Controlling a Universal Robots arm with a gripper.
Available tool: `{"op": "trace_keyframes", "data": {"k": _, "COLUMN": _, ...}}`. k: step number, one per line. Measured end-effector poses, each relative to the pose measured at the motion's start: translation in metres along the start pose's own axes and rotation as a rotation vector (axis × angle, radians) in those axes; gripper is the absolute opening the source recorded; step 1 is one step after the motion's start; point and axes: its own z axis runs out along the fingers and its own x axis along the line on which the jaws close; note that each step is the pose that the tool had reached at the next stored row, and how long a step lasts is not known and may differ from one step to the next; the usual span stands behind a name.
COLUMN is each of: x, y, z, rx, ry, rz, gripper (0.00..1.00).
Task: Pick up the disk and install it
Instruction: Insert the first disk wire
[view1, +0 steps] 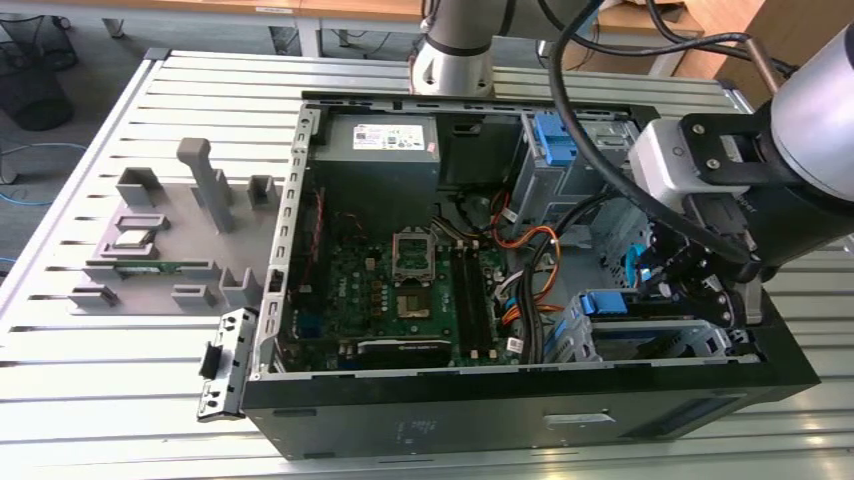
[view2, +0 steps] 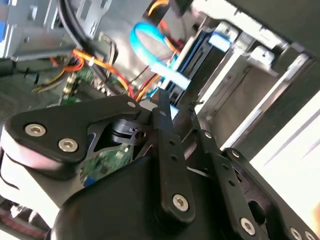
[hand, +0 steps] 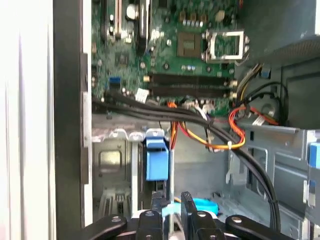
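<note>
An open computer case (view1: 300, 200) lies on a slotted table. The disk (view1: 607, 303) shows as a blue bracket end standing on edge in the metal drive cage (view1: 701, 340), at the case's front corner on the exterior view's right. Its metal body is hidden. In the first wrist view the same blue bracket end (hand: 156, 160) sits in the cage (hand: 112, 160), just beyond my gripper (hand: 169, 199). My gripper (view1: 663, 290) hangs over the top of the cage, and it reaches toward the cage rails in the second wrist view (view2: 177, 104).
The green motherboard (view1: 400, 280) fills the case floor, with a grey power-supply box (view1: 380, 140) at the back. Orange and black cables (view1: 527, 245) and a light-blue cable (view2: 145, 37) run close to the cage. Another blue bracket (view1: 550, 135) sits in the rear bay. Grey fixtures (view1: 160, 240) stand on the table.
</note>
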Motion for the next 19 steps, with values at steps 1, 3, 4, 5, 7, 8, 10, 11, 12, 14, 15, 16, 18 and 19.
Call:
{"op": "trace_keyframes", "data": {"k": 1, "x": 0.0000, "y": -0.0002, "z": 0.0001, "rx": -0.0176, "ry": 0.0001, "rz": 0.004, "gripper": 0.29}}
{"op": "trace_keyframes", "data": {"k": 3, "x": 0.0000, "y": -0.0003, "z": 0.0002, "rx": -0.0355, "ry": 0.0001, "rz": 0.008, "gripper": 0.29}}
{"op": "trace_keyframes", "data": {"k": 4, "x": 0.0000, "y": -0.0002, "z": 0.0002, "rx": -0.0357, "ry": 0.0002, "rz": 0.008, "gripper": 0.29}}
{"op": "trace_keyframes", "data": {"k": 5, "x": 0.0000, "y": -0.0002, "z": 0.0002, "rx": -0.0357, "ry": 0.0003, "rz": 0.008, "gripper": 0.29}}
{"op": "trace_keyframes", "data": {"k": 7, "x": 0.0001, "y": -0.0003, "z": 0.0002, "rx": -0.0358, "ry": 0.0002, "rz": 0.008, "gripper": 0.29}}
{"op": "trace_keyframes", "data": {"k": 8, "x": 0.0001, "y": -0.0003, "z": 0.0002, "rx": -0.0358, "ry": 0.0002, "rz": 0.008, "gripper": 0.29}}
{"op": "trace_keyframes", "data": {"k": 10, "x": 0.0002, "y": -0.0021, "z": 0.0003, "rx": -0.0359, "ry": 0.0003, "rz": 0.007, "gripper": 0.29}}
{"op": "trace_keyframes", "data": {"k": 11, "x": 0.0002, "y": -0.0035, "z": 0.0004, "rx": -0.0359, "ry": 0.0003, "rz": 0.008, "gripper": 0.29}}
{"op": "trace_keyframes", "data": {"k": 12, "x": 0.0001, "y": -0.0054, "z": 0.0004, "rx": -0.0362, "ry": 0.0008, "rz": 0.008, "gripper": 0.29}}
{"op": "trace_keyframes", "data": {"k": 14, "x": 0.0000, "y": -0.0085, "z": 0.0005, "rx": -0.0365, "ry": 0.0064, "rz": 0.008, "gripper": 0.29}}
{"op": "trace_keyframes", "data": {"k": 15, "x": -0.0002, "y": -0.0095, "z": 0.0005, "rx": -0.0366, "ry": 0.0122, "rz": 0.008, "gripper": 0.29}}
{"op": "trace_keyframes", "data": {"k": 16, "x": -0.0006, "y": -0.0105, "z": 0.0006, "rx": -0.0368, "ry": 0.0204, "rz": 0.008, "gripper": 0.29}}
{"op": "trace_keyframes", "data": {"k": 18, "x": -0.0015, "y": -0.0114, "z": 0.0009, "rx": -0.0371, "ry": 0.0356, "rz": 0.008, "gripper": 0.29}}
{"op": "trace_keyframes", "data": {"k": 19, "x": -0.0017, "y": -0.0117, "z": 0.0011, "rx": -0.0371, "ry": 0.0382, "rz": 0.008, "gripper": 0.29}}
